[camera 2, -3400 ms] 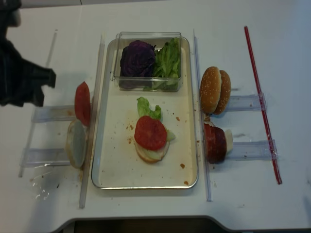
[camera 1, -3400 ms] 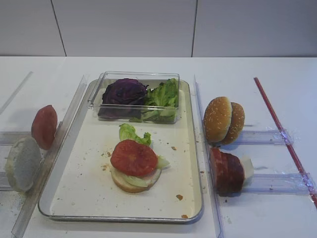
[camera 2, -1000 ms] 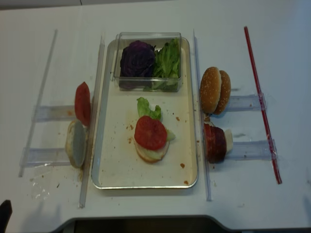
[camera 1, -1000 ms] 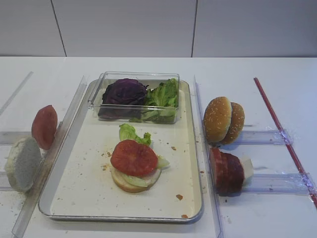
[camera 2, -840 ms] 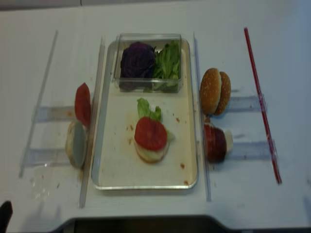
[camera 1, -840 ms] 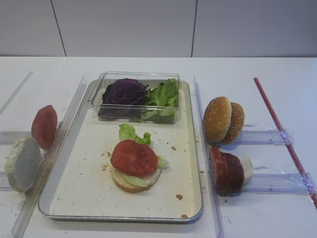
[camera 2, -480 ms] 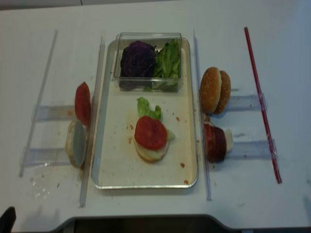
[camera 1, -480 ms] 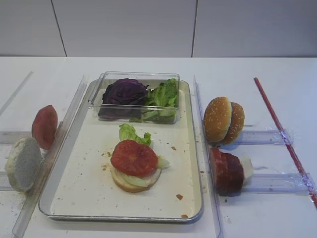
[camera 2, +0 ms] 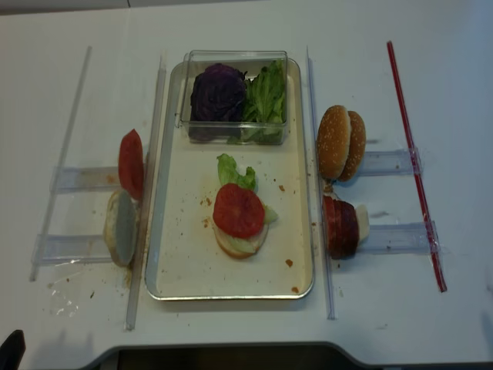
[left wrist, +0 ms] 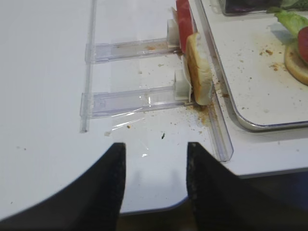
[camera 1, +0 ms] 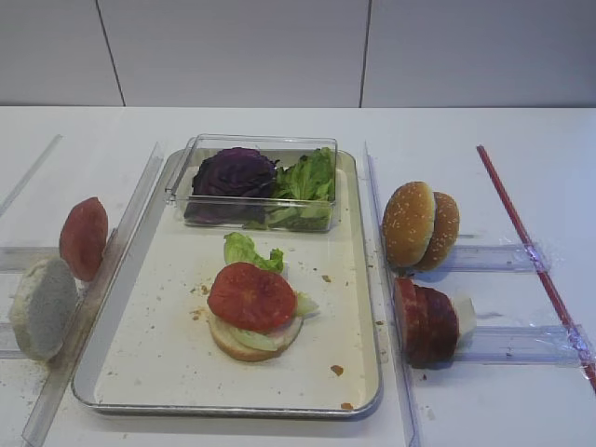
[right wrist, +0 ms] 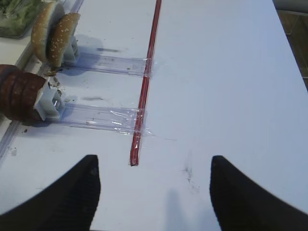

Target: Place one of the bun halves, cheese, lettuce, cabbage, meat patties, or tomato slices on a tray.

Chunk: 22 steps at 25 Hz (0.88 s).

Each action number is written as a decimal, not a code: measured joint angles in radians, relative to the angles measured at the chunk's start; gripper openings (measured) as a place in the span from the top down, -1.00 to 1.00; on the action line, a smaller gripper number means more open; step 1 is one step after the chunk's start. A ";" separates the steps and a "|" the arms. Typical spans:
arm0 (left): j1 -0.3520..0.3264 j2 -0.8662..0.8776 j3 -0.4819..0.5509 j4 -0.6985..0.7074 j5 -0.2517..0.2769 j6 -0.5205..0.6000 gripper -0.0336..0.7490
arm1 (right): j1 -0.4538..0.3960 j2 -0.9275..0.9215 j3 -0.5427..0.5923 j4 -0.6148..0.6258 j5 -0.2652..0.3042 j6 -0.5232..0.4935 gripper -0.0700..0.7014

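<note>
On the tray (camera 1: 158,335) (camera 2: 185,254) lies a pale bun half with lettuce and a tomato slice (camera 1: 251,296) on top, and a loose lettuce leaf (camera 1: 244,250) behind it. Left of the tray a tomato slice (left wrist: 184,19) and a bun half (left wrist: 198,67) stand on edge. To its right stand sesame bun halves (right wrist: 53,33) and meat patties (right wrist: 19,98). Cabbage (camera 1: 233,173) fills a clear box. I cannot make out cheese. My left gripper (left wrist: 156,147) is open and empty over the table's front-left edge. My right gripper (right wrist: 154,161) is open and empty over bare table.
The clear plastic box (camera 1: 182,172) sits at the tray's far end, with more lettuce (camera 1: 307,177) in it. Clear acrylic rails (camera 1: 88,312) flank the tray, with taped holders (right wrist: 96,118) alongside. A red strip (right wrist: 144,82) lies at the right.
The left arm, earlier over the table's far left, has drawn back to the front-left corner. The food has not moved.
</note>
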 joint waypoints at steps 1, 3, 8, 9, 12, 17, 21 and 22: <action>0.000 0.000 0.000 0.000 0.000 0.000 0.18 | 0.000 0.000 0.000 0.000 0.000 0.000 -0.48; 0.000 0.000 0.000 0.000 0.000 0.000 0.18 | 0.000 0.000 0.000 0.000 0.000 0.000 -0.48; 0.000 0.000 0.000 0.000 0.000 -0.007 0.18 | 0.000 0.000 0.000 0.000 0.000 0.000 -0.48; 0.000 0.000 0.000 0.000 0.000 -0.012 0.18 | 0.000 0.000 0.000 0.000 0.000 0.000 -0.48; 0.000 0.000 0.000 0.000 0.000 -0.017 0.18 | 0.000 0.000 0.000 0.000 0.000 0.000 -0.48; 0.000 0.000 0.000 0.000 0.000 -0.019 0.18 | 0.000 0.000 0.000 0.000 0.000 0.000 -0.48; 0.000 0.000 0.000 0.000 0.000 -0.020 0.18 | 0.000 0.000 0.000 0.000 0.000 0.000 -0.48; 0.000 0.000 0.000 0.000 0.000 -0.020 0.18 | 0.000 0.000 0.000 0.000 0.000 0.000 -0.48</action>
